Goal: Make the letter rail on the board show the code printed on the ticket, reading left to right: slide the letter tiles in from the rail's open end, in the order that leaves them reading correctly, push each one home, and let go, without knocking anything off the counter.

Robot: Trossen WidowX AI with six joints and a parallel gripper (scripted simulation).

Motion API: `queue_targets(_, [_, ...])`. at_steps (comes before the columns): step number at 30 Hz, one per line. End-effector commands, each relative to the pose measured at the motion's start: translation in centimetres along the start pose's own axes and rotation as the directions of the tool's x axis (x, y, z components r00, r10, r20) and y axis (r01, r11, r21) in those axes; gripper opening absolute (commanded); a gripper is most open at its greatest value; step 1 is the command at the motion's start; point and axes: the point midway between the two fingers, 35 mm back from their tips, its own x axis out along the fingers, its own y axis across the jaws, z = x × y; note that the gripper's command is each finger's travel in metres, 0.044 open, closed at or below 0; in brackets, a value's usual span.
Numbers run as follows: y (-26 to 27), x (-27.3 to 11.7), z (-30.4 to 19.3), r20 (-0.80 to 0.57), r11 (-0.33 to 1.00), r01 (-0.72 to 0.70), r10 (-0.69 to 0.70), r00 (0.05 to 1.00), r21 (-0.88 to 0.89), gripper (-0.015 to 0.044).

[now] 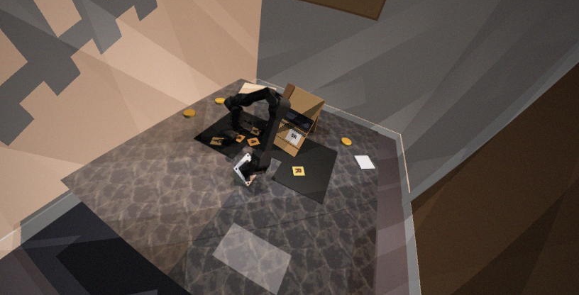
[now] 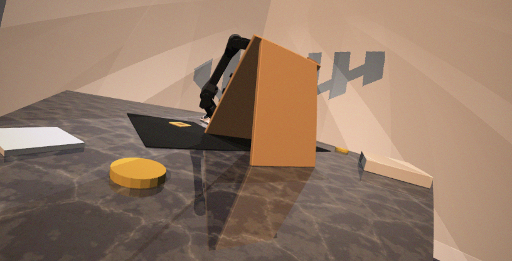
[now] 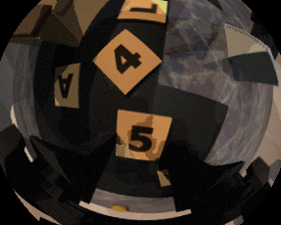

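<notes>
From where I stand, the job looks to be near its start. The gripper is closed on the 5 tile, which sits between its fingers, low at the black mat. I can't tell whether it has left the mat at all.

The sloping board stands off to one side of the gripper. Its ticket seems to read 5R, though that first mark could pass for an S; the tile in the grip makes me favour 5. On the rail I see no letter in place, but the arm crosses near one end, so I can't vouch for all of it.

The R tile lies well apart from the gripper, past the foot of the board. Nearer the fingers lie the 4 tile and the A tile, likely decoys.

What's left, I'd judge, is everything after the grasp: lift, slide in, push home and release, for both characters, in whichever order the open end demands.
</notes>
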Motion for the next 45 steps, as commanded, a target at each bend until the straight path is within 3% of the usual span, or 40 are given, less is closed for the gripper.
queue_targets(1, [0.0, -0.3, 0.0, -0.003, 1.0, 0.005, -0.005, 1.0, 0.005, 0.0])
queue_targets(27, [0.2, -1.5, 0.2, -0.006, 1.0, -0.001, 0.001, 1.0, -0.006, 0.0])
queue_targets(45, [5.1, -6.5, 2.6, -0.244, 0.955, -0.171, 0.111, 0.963, -0.241, 0.0])
